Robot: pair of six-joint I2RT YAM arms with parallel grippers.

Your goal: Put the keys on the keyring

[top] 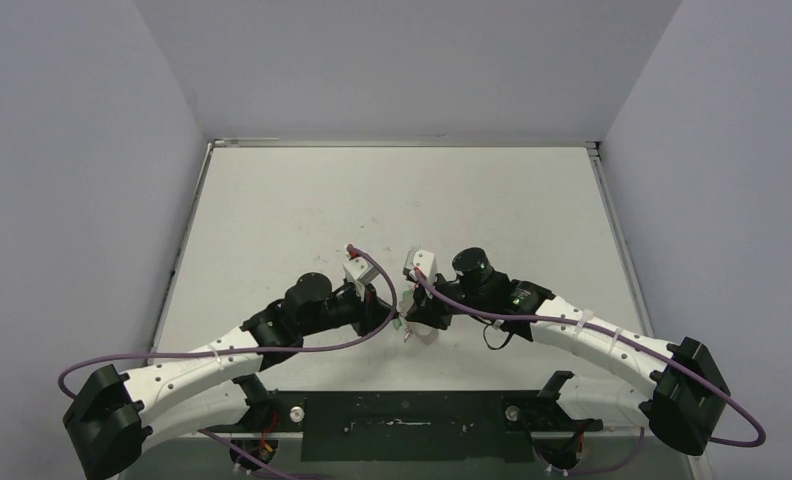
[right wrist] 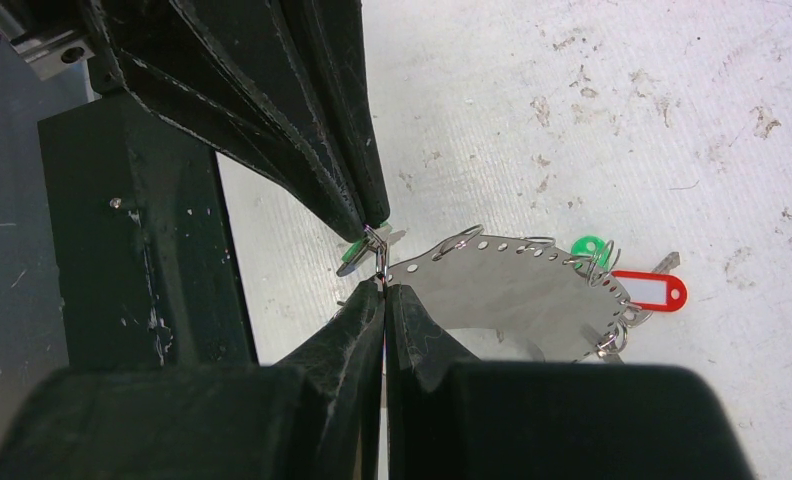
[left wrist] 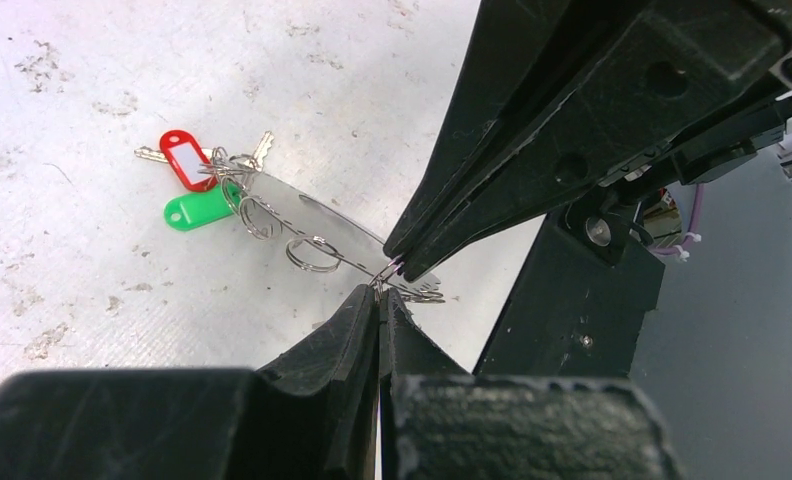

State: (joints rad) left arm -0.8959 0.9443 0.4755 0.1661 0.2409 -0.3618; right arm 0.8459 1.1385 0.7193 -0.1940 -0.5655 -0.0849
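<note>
Spanning the scene, the white table (top: pixel 392 190) has both arms meeting tip to tip near its front edge. The keyring (right wrist: pixel 502 285) sits between them over the tabletop. The left gripper (left wrist: pixel 379 300) and right gripper (right wrist: pixel 383 292) are each pinched fully together on one wire loop (right wrist: pixel 379 258) at its rim. The red-tagged key (left wrist: pixel 185 158) and green-tagged key (left wrist: pixel 200 210) hang at the opposite rim, above the table.

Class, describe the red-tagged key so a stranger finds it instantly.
Above the white table, black jaws pinch a silver keyring. Tagged keys hang at its other end; yours carries a red tag with a white window, its neighbour a plain green tag.
</note>
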